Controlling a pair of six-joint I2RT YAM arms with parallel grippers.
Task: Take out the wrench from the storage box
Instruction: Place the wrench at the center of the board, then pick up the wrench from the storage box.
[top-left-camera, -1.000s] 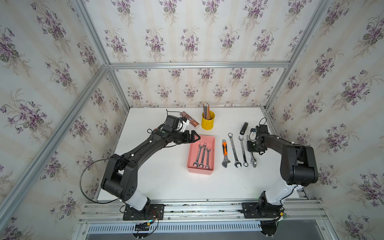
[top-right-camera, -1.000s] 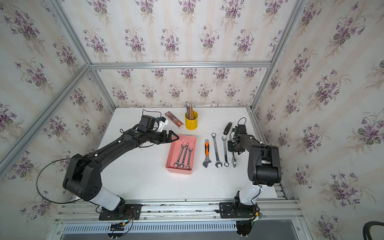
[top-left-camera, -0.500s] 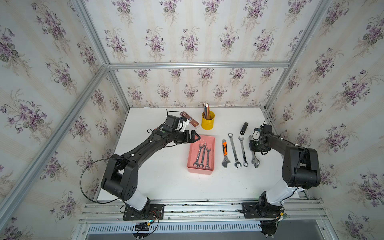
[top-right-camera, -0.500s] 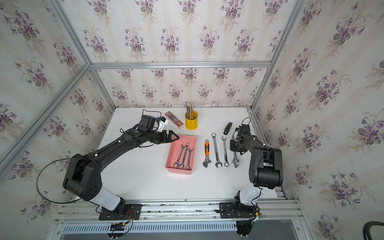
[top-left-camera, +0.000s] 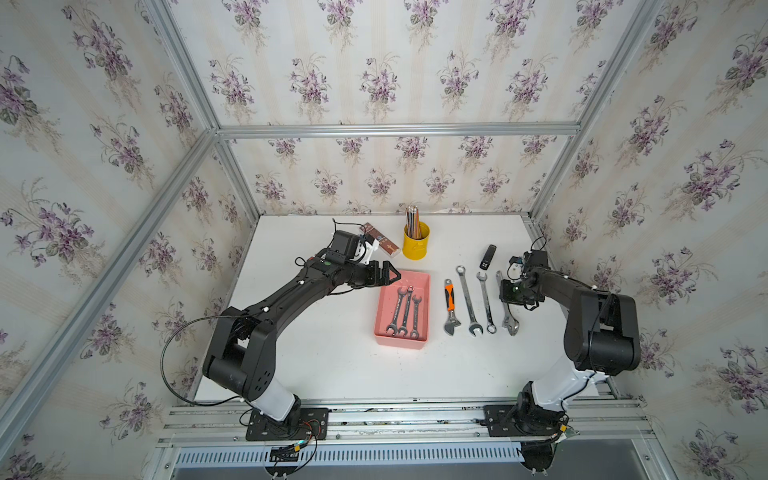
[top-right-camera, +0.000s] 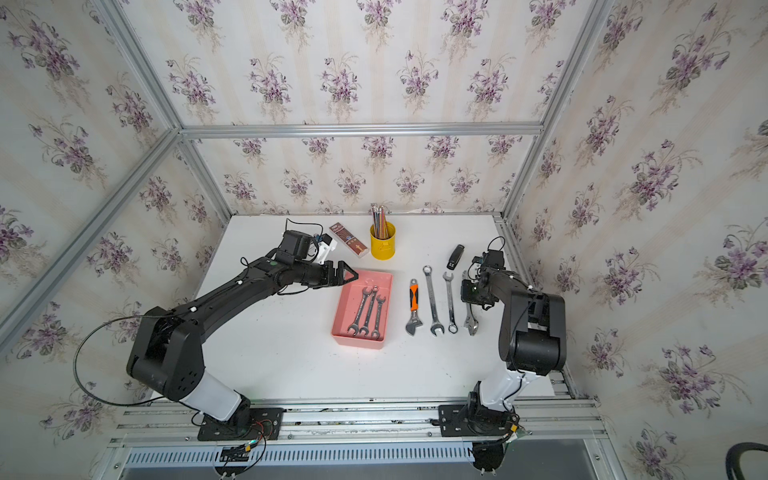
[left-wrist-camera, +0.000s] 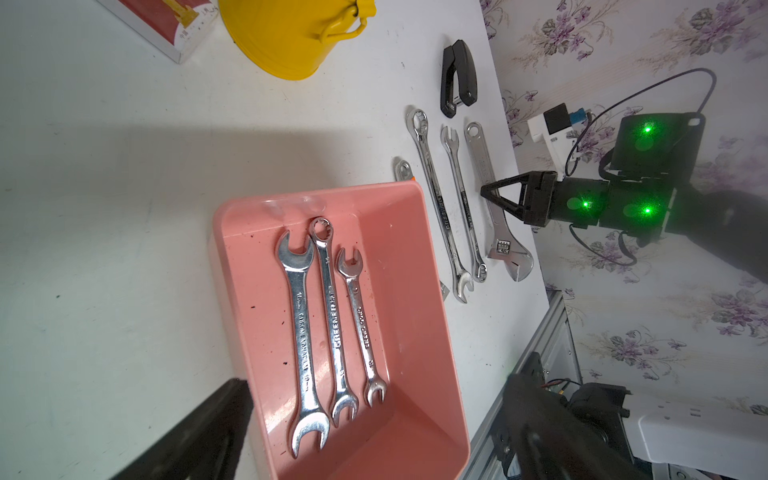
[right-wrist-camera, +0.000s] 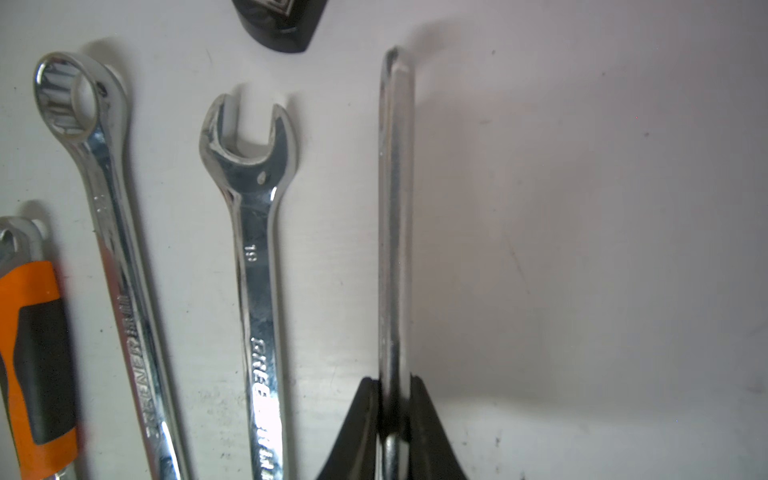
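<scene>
Narrowing over the last second, the right gripper (right-wrist-camera: 392, 386) now pinches the handle of the chrome adjustable wrench (right-wrist-camera: 395, 199), which the wrist view shows edge-on between the black fingers (right-wrist-camera: 357, 424). The arm itself has hardly shifted in that time. That wrench is already outside the storage box (left-wrist-camera: 403, 299) — it sits at the right end of a row on the white table (top-left-camera: 332, 365). Beside it lie a shorter combination wrench (top-left-camera: 485, 301), then a long combination wrench (top-left-camera: 468, 301), and an orange-handled adjustable wrench (top-left-camera: 450, 305) nearest the box. Whether its head has left the table I cannot tell. The fresh grip therefore looks like a correction to a tool already taken out, not a new removal.

The left gripper (top-left-camera: 388, 275) has not moved: jaws spread wide and holding nothing, it hovers over the far end of the box. It seems better placed for the next pick.

The pink box still holds three wrenches, lying side by side along its length. They are a large double open-end wrench (left-wrist-camera: 303, 340), a middle combination wrench (left-wrist-camera: 334, 328) with its ring toward the far wall, and a small double open-end wrench (left-wrist-camera: 361, 320). They lie close together, so singling one out will likely need a careful pinch. Behind the box, apart from it, the yellow cup (top-left-camera: 415, 247) holds a bundle of pencils (top-left-camera: 412, 216) — no tools.
</scene>
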